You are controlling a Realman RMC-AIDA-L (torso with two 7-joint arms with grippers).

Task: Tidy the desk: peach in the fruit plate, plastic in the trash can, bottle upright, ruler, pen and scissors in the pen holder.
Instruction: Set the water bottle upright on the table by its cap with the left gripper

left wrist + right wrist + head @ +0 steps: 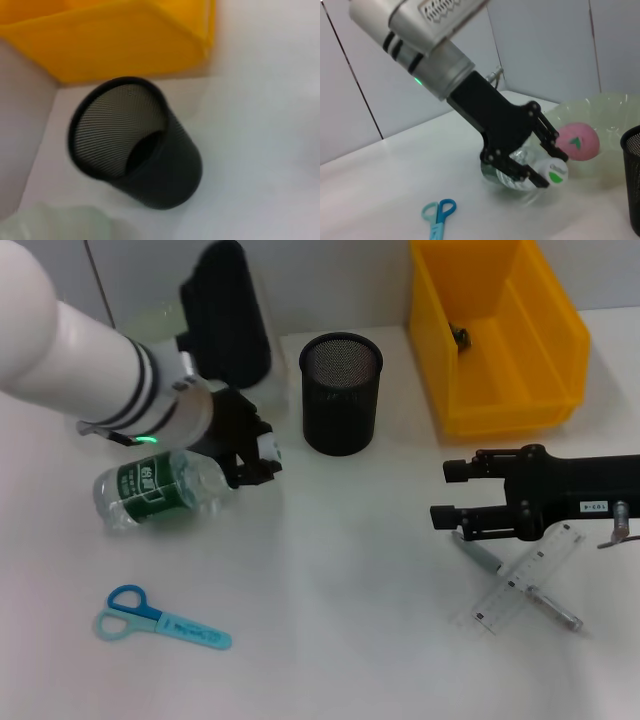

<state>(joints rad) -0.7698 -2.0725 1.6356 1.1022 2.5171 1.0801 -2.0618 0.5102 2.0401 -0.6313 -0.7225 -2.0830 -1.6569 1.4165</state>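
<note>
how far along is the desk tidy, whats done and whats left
Done: the peach sits in the fruit plate, and something dark lies in the yellow bin, though I cannot tell what. In hand: the left gripper is closed around the neck of the bottle, which lies on its side. Left: the scissors, ruler and pen are on the table, the right gripper hovering above the last two, and the pen holder looks empty.

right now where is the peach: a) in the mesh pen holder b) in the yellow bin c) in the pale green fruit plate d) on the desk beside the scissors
c: the pink peach sits inside the pale green fruit plate, behind the left gripper.
</note>
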